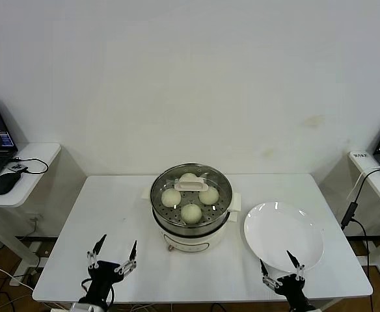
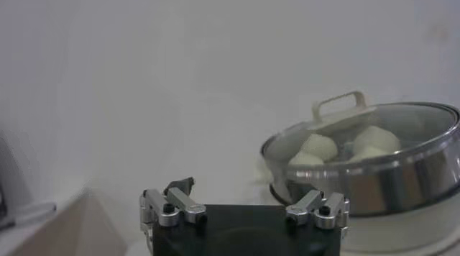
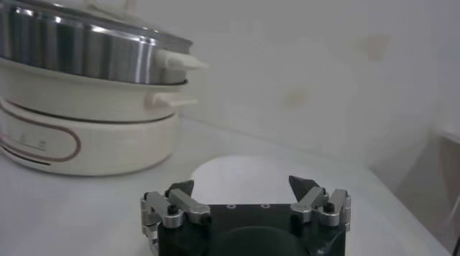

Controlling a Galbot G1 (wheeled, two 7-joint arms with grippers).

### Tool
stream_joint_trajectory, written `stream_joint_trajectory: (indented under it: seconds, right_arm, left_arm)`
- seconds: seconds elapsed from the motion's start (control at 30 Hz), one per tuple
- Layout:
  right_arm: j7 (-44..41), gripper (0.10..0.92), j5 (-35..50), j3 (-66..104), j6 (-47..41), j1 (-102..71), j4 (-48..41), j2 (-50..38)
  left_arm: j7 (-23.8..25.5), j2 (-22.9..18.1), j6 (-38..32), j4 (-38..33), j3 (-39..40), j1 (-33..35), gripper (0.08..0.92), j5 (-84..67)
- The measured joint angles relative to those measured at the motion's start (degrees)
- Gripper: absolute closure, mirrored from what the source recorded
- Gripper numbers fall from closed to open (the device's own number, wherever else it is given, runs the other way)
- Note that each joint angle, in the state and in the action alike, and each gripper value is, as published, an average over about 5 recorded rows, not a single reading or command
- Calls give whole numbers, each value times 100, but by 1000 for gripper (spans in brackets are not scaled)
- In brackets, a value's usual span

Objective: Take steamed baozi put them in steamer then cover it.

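Hovering low at the table's near edge, left claw and right claw gape, seemingly empty.

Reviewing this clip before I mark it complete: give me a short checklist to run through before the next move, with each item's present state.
1. All four steamed baozi inside the steamer: ok.
2. Cover seated on the steamer, handle centred: ok.
3. White plate holds nothing: ok.
4. Left gripper open, holding nothing, near the table's front edge: ok.
5. Right gripper open, holding nothing, at the plate's near rim: ok.
6. Steamer switched on: cannot tell.
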Motion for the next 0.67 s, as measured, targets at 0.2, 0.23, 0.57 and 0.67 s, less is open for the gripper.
stream_joint_trajectory:
  seconds: [0.2, 0.23, 0.57, 0.67]
  right_arm:
    - [-6, 202, 69, -54, 40, -109, 77, -20]
    - [-7, 202, 83, -60, 45, -127, 91, -24]
    - [-7, 203, 210, -153, 37, -284, 208, -54]
    - [-7, 203, 216, -179, 31, -305, 216, -52]
  left_arm:
    - [77, -29, -212, 120, -113, 184, 177, -288]
    - [91, -30, -238, 146, -137, 202, 177, -327]
    - [245, -33, -409, 317, -262, 354, 177, -483]
    - [269, -28, -448, 326, -273, 391, 177, -484]
